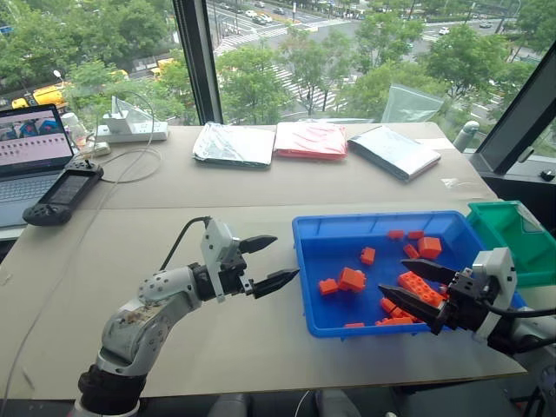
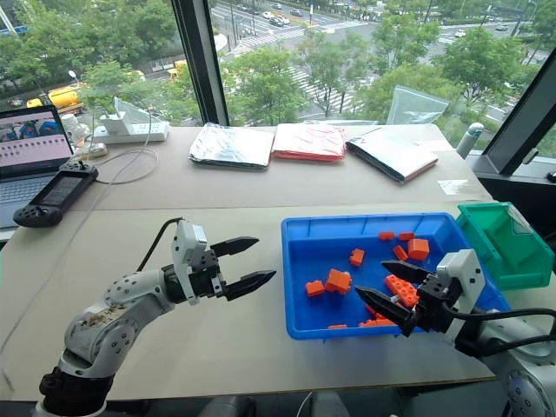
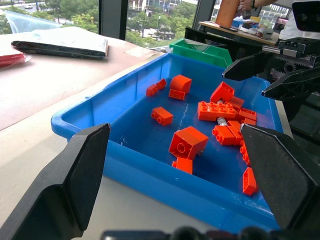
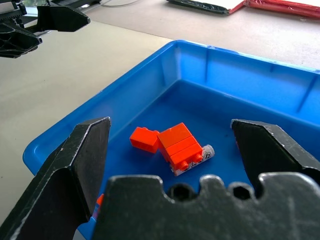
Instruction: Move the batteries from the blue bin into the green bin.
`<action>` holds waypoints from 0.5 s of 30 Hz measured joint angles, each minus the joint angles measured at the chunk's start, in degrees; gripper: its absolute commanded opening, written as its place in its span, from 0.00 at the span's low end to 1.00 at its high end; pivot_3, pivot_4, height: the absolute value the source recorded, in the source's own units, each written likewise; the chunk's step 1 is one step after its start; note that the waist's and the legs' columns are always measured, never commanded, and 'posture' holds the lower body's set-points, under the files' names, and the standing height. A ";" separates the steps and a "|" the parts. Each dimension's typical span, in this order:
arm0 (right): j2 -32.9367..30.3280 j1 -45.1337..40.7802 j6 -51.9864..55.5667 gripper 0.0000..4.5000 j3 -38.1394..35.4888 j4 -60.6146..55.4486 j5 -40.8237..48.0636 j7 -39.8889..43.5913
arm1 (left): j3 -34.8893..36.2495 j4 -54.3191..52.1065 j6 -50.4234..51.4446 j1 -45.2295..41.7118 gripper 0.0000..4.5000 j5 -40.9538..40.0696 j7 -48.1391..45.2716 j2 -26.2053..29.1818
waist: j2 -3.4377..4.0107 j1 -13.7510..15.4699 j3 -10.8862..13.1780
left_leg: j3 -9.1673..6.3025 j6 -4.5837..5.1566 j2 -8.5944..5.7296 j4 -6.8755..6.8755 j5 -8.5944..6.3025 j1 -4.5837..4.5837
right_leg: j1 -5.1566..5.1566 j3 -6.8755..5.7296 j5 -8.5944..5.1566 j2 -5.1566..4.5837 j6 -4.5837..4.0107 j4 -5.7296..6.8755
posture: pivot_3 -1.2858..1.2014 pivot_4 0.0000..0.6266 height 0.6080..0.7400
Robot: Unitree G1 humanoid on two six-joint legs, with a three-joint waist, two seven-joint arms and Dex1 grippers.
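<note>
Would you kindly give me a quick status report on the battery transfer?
Both grippers open, empty: left gripper beside the blue bin, right gripper over it. One battery visible, tucked against orange bricks. Green bin at right.

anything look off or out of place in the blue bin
Nothing spilled or damaged. One battery lies half buried under an orange brick in the blue bin, only its end and a strip of its side showing.

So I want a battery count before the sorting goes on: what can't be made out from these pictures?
- Battery: right wrist view shows just its end and a strip of its side; an orange brick covers the rest.
- Another silvery bit in the left wrist view: bricks hide it, cannot tell what it is.
- Blue bin: the right hand blocks its near right corner in the head views.
</note>
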 measured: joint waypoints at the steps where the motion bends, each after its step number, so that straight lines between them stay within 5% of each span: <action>1: 0.00 0.00 0.00 0.99 0.00 0.00 0.00 0.00 | 0.00 0.00 0.00 0.00 1.00 0.00 0.00 0.00 | 0.00 0.00 0.00 | 0.00 0.00 0.00 0.00 0.00 0.00 | 0.00 0.00 0.00 0.00 0.00 0.00 | 0.52 0.24 1.00; 15: -4.62 -0.56 -0.10 0.99 -3.93 3.37 -5.33 -1.17 | -0.89 3.23 -11.14 2.01 1.00 1.68 -7.39 -2.27 | 0.00 -0.01 0.00 | 0.07 0.00 -0.03 -0.02 0.00 0.00 | 0.00 0.01 0.00 0.01 -0.01 -0.02 | 0.52 0.24 1.00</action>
